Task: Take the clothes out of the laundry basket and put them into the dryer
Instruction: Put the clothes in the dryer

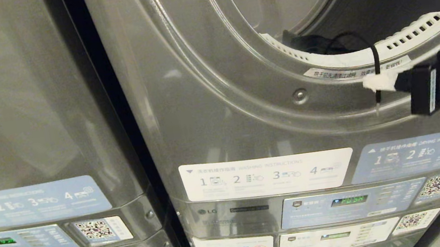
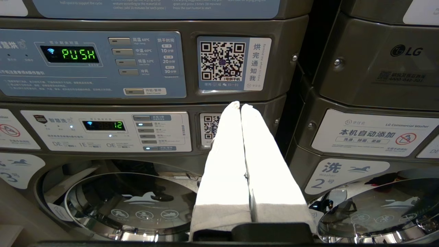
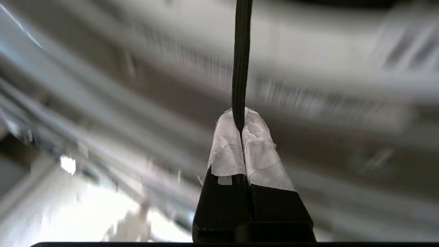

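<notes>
The dryer (image 1: 242,95) fills the head view, its round opening (image 1: 364,57) at the upper right. A dark piece of clothing (image 1: 307,46) lies just inside the drum, behind the white perforated rim. A thin black cord (image 1: 376,61) loops out from it over the rim. My right gripper (image 1: 378,82) hovers in front of the opening's lower edge, its white-taped tips shut on that cord (image 3: 241,51). The right gripper (image 3: 241,118) shows the cord pinched at its very tip. My left gripper (image 2: 240,104) is shut and empty, parked low before the control panels. The laundry basket is out of view.
A second grey machine (image 1: 33,122) stands to the left, with a dark gap between the two. Instruction stickers and control panels (image 1: 341,205) run below the dryer opening. Round glass washer doors (image 2: 130,202) sit under the panels in the left wrist view.
</notes>
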### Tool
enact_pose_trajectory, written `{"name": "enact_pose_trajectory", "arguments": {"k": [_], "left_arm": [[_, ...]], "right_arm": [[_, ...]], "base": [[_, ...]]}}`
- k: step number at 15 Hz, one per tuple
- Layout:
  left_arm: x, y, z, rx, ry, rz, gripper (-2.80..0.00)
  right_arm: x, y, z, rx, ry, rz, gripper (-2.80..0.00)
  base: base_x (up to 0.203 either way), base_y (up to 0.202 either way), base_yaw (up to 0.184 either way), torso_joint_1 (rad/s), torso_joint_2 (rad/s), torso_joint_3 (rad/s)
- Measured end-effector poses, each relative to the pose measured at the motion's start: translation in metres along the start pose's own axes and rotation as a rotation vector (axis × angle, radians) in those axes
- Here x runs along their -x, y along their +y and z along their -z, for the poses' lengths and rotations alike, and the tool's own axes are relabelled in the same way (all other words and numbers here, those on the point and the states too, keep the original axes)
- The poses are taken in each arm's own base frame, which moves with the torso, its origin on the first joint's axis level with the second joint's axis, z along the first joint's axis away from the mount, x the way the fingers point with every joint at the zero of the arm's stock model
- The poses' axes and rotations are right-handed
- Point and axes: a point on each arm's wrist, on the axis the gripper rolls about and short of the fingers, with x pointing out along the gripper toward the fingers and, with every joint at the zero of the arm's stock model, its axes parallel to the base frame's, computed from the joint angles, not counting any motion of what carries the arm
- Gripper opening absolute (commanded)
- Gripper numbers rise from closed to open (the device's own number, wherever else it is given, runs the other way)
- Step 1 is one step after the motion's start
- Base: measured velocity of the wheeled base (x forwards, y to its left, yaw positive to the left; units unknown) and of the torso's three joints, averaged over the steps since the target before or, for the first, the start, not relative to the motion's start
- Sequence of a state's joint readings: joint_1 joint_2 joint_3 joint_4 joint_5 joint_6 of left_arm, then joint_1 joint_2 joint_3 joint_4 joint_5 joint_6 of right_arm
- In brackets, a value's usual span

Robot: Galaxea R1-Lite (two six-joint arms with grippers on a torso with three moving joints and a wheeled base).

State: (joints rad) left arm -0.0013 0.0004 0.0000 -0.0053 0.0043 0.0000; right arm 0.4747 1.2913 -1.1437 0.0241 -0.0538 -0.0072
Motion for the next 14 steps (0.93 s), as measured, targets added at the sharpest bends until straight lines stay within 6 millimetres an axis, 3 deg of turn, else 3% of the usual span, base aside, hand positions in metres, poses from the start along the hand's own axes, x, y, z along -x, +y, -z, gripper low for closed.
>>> {"name": "enact_pose_trajectory", "arguments": {"k": [3, 5, 8, 10, 11, 14], "left_arm": [[0.0, 0.0, 0.0, 0.0, 0.0, 0.0, -2.8], [0.0, 0.0, 0.0, 0.0, 0.0, 0.0, -2.8], [0.0, 0.0, 0.0, 0.0, 0.0, 0.0, -2.8], [0.0, 0.0, 0.0, 0.0, 0.0, 0.0, -2.8], [0.0, 0.0, 0.0, 0.0, 0.0, 0.0, -2.8], [0.0, 0.0, 0.0, 0.0, 0.0, 0.0, -2.8]], "right_arm": [[-0.001, 0.0, -0.042, -0.005, -0.22, 0.007, -2.8], [-0.009, -0.001, -0.057, 0.027, -0.273, 0.016, -2.8], [-0.04, -0.003, -0.064, 0.071, -0.322, 0.043, -2.8], [-0.073, -0.008, -0.062, 0.081, -0.372, 0.082, -2.8], [-0.088, -0.011, -0.061, 0.086, -0.395, 0.101, 0.0], [-0.124, -0.022, -0.065, 0.1, -0.459, 0.158, 0.0]], "base": [[0.0, 0.0, 0.0, 0.0, 0.0, 0.0], [0.0, 0.0, 0.0, 0.0, 0.0, 0.0], [0.0, 0.0, 0.0, 0.0, 0.0, 0.0], [0.0, 0.0, 0.0, 0.0, 0.0, 0.0], [0.0, 0.0, 0.0, 0.0, 0.0, 0.0], [0.0, 0.0, 0.0, 0.0, 0.0, 0.0]]}}
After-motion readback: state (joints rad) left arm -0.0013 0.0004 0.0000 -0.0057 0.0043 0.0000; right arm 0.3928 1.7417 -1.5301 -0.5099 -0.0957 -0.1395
